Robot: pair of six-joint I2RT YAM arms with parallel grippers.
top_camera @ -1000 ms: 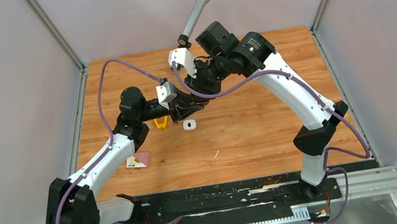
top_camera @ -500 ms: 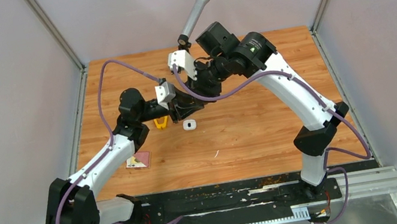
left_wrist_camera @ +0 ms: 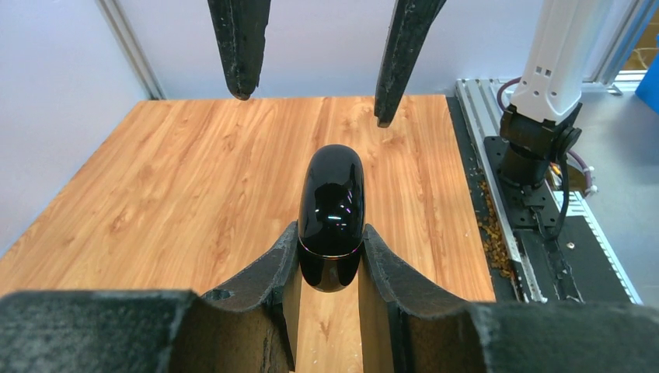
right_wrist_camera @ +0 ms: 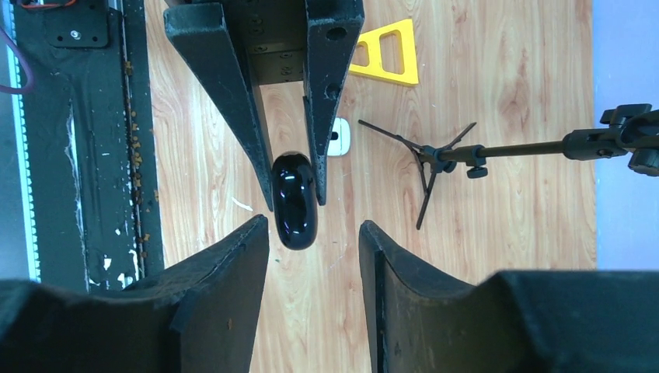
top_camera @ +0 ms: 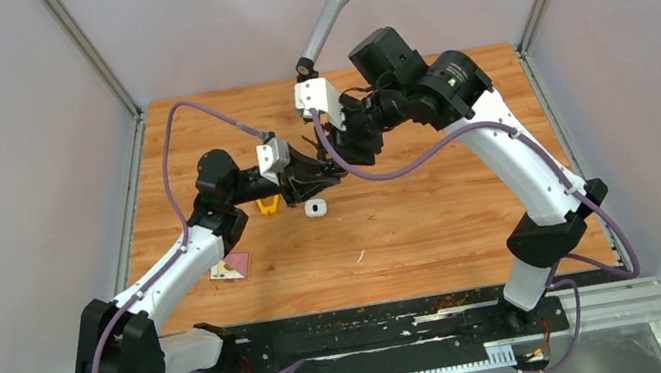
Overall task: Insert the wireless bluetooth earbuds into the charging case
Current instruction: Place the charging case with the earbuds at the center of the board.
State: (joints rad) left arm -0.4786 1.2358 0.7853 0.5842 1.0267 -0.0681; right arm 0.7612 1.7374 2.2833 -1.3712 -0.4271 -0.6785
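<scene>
A glossy black charging case (left_wrist_camera: 331,214), its lid down, is held above the table by my left gripper (left_wrist_camera: 330,237), which is shut on its lower half. The right wrist view shows the same case (right_wrist_camera: 294,200) sticking out past the left fingers (right_wrist_camera: 256,167). My right gripper (right_wrist_camera: 313,227) stands open just beyond the case's free end without touching it. From the left wrist its two fingertips (left_wrist_camera: 241,78) hang apart over the case. From above, the two grippers (top_camera: 327,162) meet mid-table. No earbuds show in any view.
A small white case (top_camera: 314,208) lies on the wood just below the grippers. A yellow triangular frame (top_camera: 269,204) sits under the left wrist, and a pink card (top_camera: 231,267) lies near the left forearm. A tripod stand (top_camera: 321,31) rises at the back. A white scrap (top_camera: 359,256) lies toward the front.
My right gripper has opened and moved only slightly, still close to the black case. The left gripper has kept still with the case in it.
</scene>
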